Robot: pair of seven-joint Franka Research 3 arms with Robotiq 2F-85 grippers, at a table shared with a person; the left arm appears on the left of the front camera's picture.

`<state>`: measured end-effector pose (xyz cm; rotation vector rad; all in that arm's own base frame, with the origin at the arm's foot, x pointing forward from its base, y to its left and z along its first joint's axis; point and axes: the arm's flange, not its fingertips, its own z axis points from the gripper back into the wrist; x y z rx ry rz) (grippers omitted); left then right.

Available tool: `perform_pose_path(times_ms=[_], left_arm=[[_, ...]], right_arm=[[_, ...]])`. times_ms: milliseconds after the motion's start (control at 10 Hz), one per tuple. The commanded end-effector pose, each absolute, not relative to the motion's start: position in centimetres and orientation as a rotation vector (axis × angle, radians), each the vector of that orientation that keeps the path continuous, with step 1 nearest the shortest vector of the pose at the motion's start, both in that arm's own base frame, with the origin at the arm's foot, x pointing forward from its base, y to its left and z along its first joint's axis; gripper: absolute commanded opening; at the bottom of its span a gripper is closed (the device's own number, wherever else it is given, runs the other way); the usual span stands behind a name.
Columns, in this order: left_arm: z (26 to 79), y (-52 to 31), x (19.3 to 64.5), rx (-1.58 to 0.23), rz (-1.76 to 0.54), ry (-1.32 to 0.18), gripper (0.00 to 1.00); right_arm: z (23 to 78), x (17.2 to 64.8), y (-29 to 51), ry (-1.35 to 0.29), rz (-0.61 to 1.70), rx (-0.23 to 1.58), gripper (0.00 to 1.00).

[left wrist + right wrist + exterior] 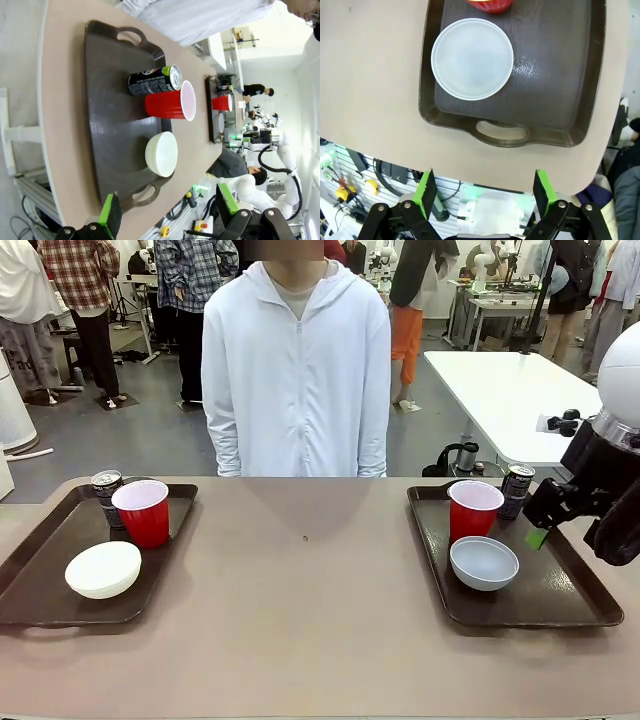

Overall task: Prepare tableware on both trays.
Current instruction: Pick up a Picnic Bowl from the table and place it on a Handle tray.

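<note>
While both the left gripper [167,212] and right gripper [485,192] gape fully wide, holding nothing, each tray [60,540] [570,590] lies lengthwise away from the robot, cups [143,512] upright.

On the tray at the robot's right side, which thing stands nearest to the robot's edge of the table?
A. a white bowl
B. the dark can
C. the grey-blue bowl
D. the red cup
C: the grey-blue bowl sits in front of the red cup and the dark can on the right tray.
</note>
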<state>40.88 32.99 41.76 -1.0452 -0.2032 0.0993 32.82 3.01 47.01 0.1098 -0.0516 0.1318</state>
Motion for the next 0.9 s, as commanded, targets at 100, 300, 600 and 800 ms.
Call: perform_pose_path(times_ms=[100,300,600,800], left_arm=[[41.9,32.9,40.6,-1.053,0.104,-0.214,1.0],[41.9,32.9,40.6,-1.053,0.104,-0.214,1.0],[41.9,32.9,40.6,-1.053,0.104,-0.214,1.0],[41.9,32.9,40.6,-1.053,0.104,-0.214,1.0]], right_arm=[[46.8,33.1,3.0,-0.057,0.129,0.109,1.0],[46.8,33.1,3.0,-0.057,0.129,0.109,1.0],[47.1,33.3,-1.1,-0.025,0.159,0.391,1.0],[45.4,35.1,-7.6,-0.04,0.069,0.728,1.0]])
